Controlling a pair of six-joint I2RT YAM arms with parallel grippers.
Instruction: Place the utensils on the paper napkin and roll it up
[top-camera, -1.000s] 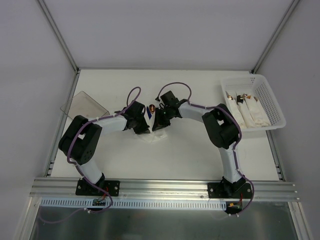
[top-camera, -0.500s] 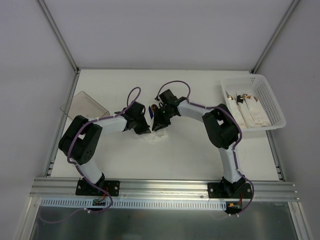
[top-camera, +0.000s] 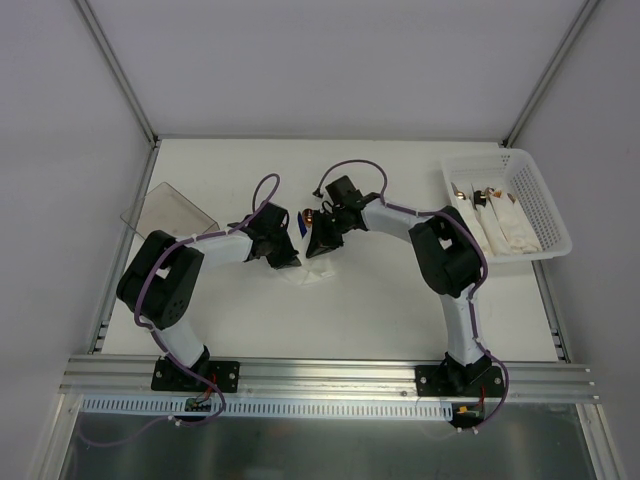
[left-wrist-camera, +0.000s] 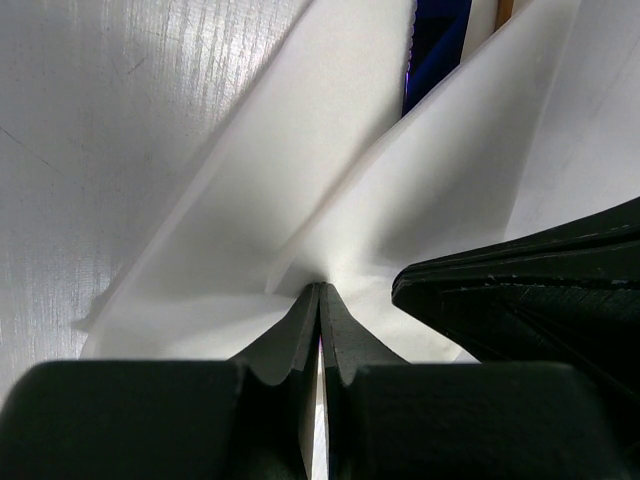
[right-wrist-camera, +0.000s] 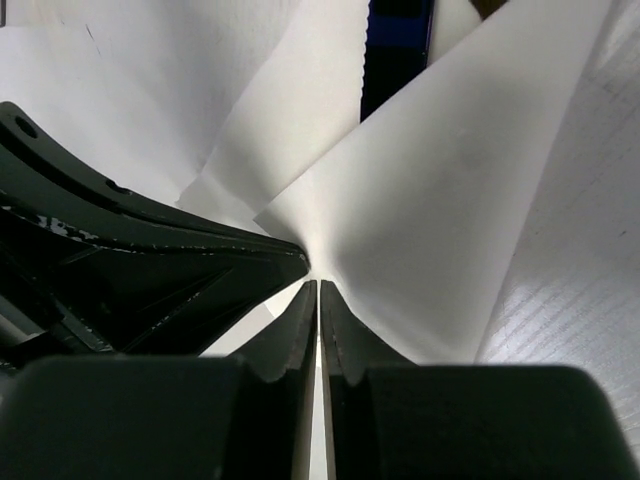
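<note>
A white tabletop (top-camera: 380, 310), walled in pale grey, ends at an aluminium rail (top-camera: 330, 375) along its near edge. Near its middle lies the creased paper napkin (top-camera: 312, 272). The left fingers (left-wrist-camera: 295, 335) and right fingers (right-wrist-camera: 340, 335) are both closed, pinching its folds. A white basket (top-camera: 548, 205) sits at the far right corner.

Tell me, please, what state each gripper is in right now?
Left gripper: closed, pinching a fold of the paper napkin.
Right gripper: closed, pinching the same paper napkin.
</note>
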